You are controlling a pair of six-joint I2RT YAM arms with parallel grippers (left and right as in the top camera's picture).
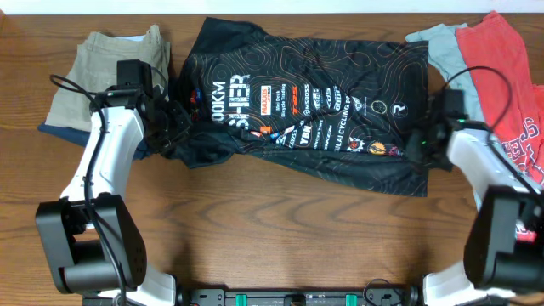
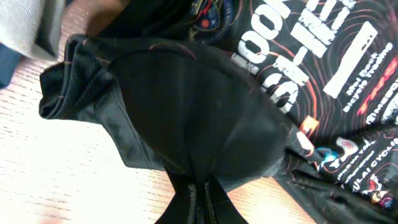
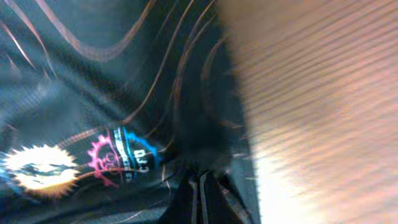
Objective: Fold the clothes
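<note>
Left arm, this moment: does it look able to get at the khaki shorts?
Probably not yet. The khaki shorts lie close beside it with nothing between, but the left tool looks shut on the bunched edge of the jersey, so it would need to let go first.

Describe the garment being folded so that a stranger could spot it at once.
On the wooden table, look midway between the khaki shorts and the red T-shirt. The jersey spread there stands out: black, with thin orange contour lines and rows of small logos.
</note>
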